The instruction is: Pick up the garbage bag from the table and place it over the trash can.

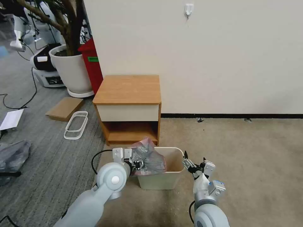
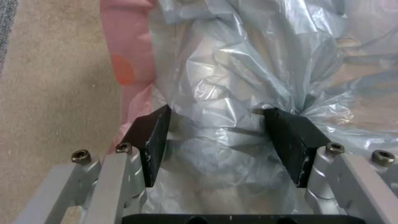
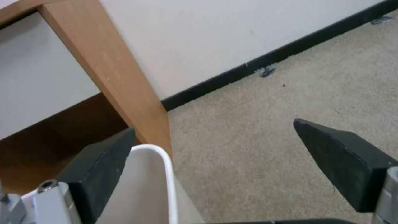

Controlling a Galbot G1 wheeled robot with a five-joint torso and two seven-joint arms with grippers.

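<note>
Our left hand [image 2: 215, 146] sits spread around the bag [image 1: 148, 157] at the can [image 1: 170, 181]. Our right hand [image 3: 232, 168], spread, straddles the can's rim.

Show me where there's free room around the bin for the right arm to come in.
Bare carpet lies right of the trash can, out from the right gripper, whose fingers stand open at the bin's right rim. The bin's right half is open. The left half is crowded: the garbage bag bunches there around the left gripper, fingers apart in the film. The table top is bare.
</note>
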